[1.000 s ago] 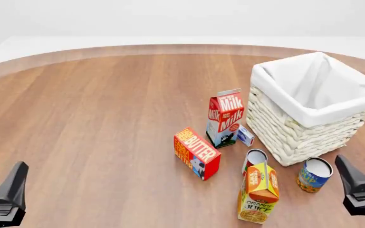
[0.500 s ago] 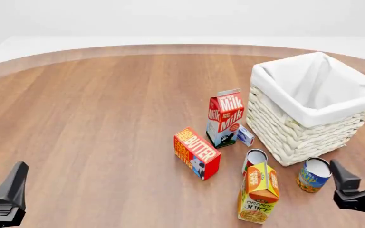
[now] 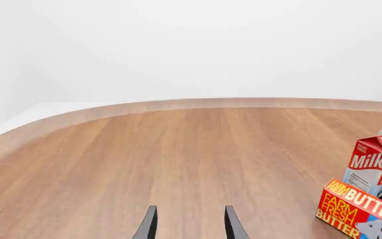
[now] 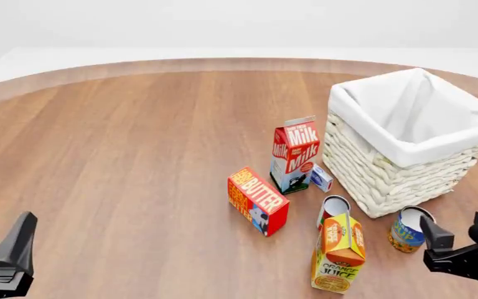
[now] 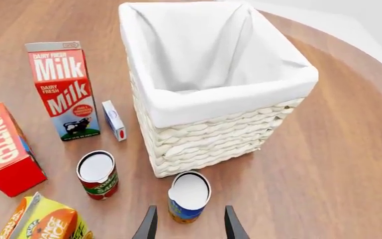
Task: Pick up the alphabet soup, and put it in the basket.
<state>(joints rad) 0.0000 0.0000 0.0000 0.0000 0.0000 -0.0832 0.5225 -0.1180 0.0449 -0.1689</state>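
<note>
Your alphabet soup [image 5: 189,196] stands upright on the surface [image 4: 139,156], long axis vertical, pale top up, just beside the basket [image 5: 211,134]. Your right pincer [image 5: 187,224] hovers released above it; your left pincer [image 3: 187,224] is released too.

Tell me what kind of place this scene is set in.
Probably a simulated tabletop test scene, not a real kitchen: a bare round wooden table against blank white surroundings, grocery packs such as the milk carton beside a lined basket, and the right gripper nearing the alphabet soup.
</note>
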